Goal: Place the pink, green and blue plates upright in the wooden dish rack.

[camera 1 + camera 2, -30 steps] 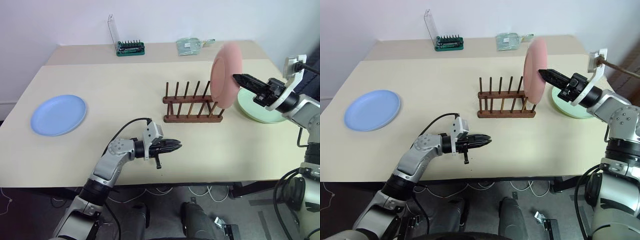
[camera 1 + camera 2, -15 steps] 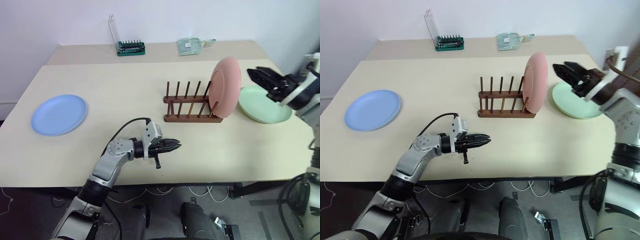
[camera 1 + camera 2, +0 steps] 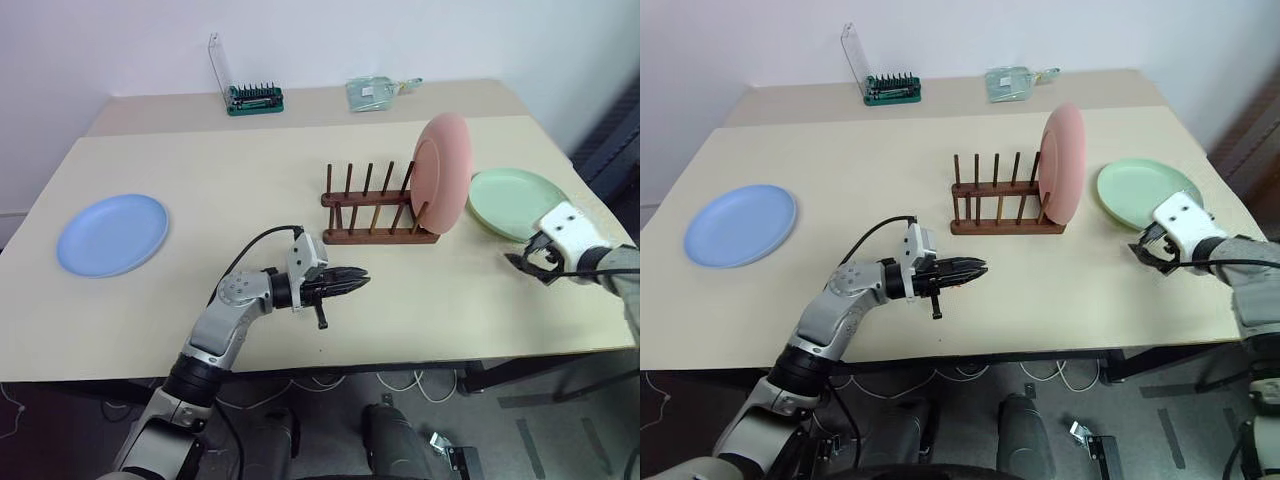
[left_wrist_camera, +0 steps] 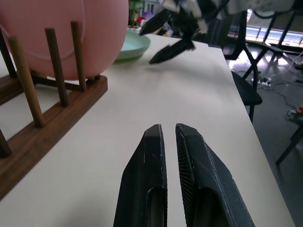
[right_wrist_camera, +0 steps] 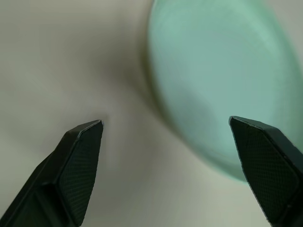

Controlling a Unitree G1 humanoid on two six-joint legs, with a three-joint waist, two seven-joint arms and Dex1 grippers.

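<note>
Pink plate (image 3: pixel 442 172) stands upright in the rack (image 3: pixel 378 215), right gripper (image 3: pixel 527 263) wide open and empty near the green plate (image 3: pixel 515 203), left gripper (image 3: pixel 352 281) pinched closed, empty.

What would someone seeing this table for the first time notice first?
Probably the pink plate, standing upright at the right end of the wooden dish rack mid-table. Next, the green plate lying flat just right of it, with the open right gripper nearby, and the blue plate far left.
</note>
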